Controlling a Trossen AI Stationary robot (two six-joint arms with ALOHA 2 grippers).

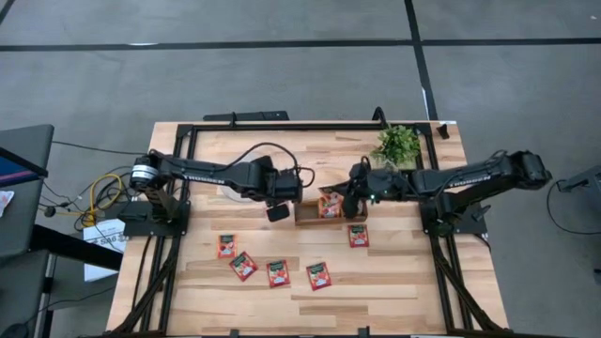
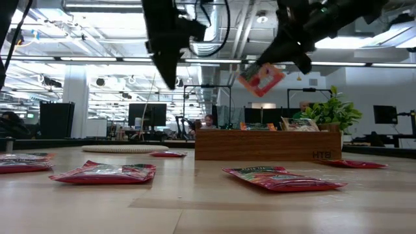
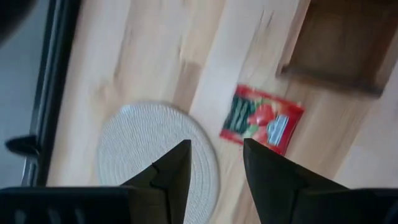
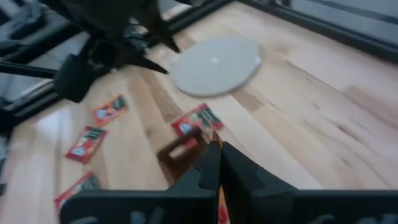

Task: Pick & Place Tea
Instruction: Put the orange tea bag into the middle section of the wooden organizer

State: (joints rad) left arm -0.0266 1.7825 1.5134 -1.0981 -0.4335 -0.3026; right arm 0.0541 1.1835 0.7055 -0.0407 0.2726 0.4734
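- Tea sachets (image 1: 278, 273) lie flat along the lower centre of the counter (image 1: 394, 300): light, thin, crinkly, slippery; pinch an edge.
- Right end effector (image 2: 286, 49), clenched, dangles one sachet (image 2: 261, 75) over the wooden tray (image 2: 266, 144).
- Left end effector (image 3: 214, 163) hangs released, empty.

Red sachets (image 1: 279, 273) with apparently green-white print, brown tray (image 1: 305, 218), off-white disc (image 3: 155, 149)

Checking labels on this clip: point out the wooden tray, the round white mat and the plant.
wooden tray (image 2: 266, 145): low view, middle of its front wall.
round white mat (image 3: 146, 149): left wrist view, middle of its woven top.
plant (image 1: 397, 144): high view, middle of its leaves.
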